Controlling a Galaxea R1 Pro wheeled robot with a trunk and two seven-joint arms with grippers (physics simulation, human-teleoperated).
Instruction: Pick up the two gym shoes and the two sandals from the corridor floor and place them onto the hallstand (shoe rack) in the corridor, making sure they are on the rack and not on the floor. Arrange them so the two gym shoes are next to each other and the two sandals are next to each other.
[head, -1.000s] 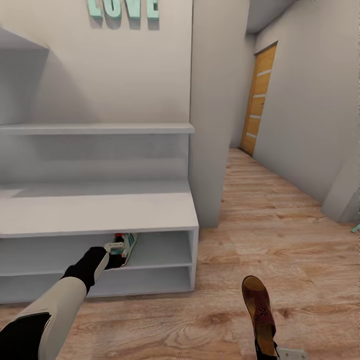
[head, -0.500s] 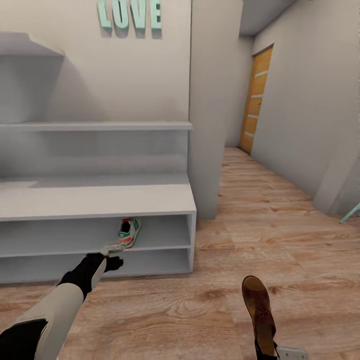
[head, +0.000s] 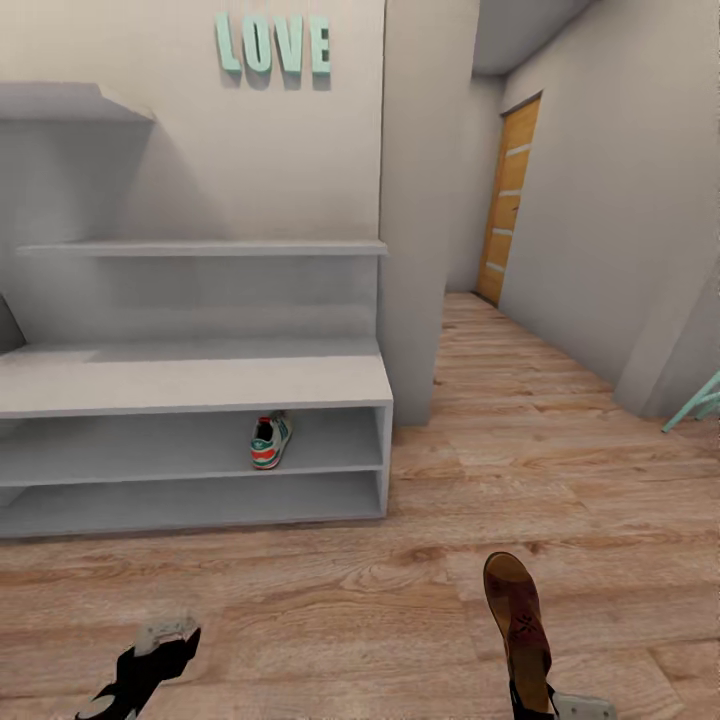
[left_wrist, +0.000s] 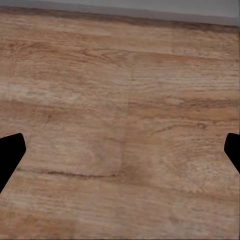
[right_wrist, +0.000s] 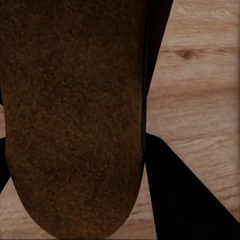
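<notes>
Resting on the upper of the two low open shelves of the hallstand (head: 200, 385), near its right end, one gym shoe (head: 269, 441) is seen with its orange-red heel patch facing outward. A sandal (head: 517, 622) is being held by the right gripper (head: 545, 703) above the corridor floor (head: 560, 440), footbed up and toe pointing away; in the right wrist view the brown sole (right_wrist: 75, 115) is being pinched between dark fingers (right_wrist: 185, 195). The left gripper (head: 165, 640) is being carried low over the planks, well apart from the rack; in the left wrist view its fingertips (left_wrist: 10, 152) are spread wide with nothing between them. Teal letters (head: 274, 45) are seen on the wall above, and an orange door (head: 508, 200) down the corridor.
</notes>
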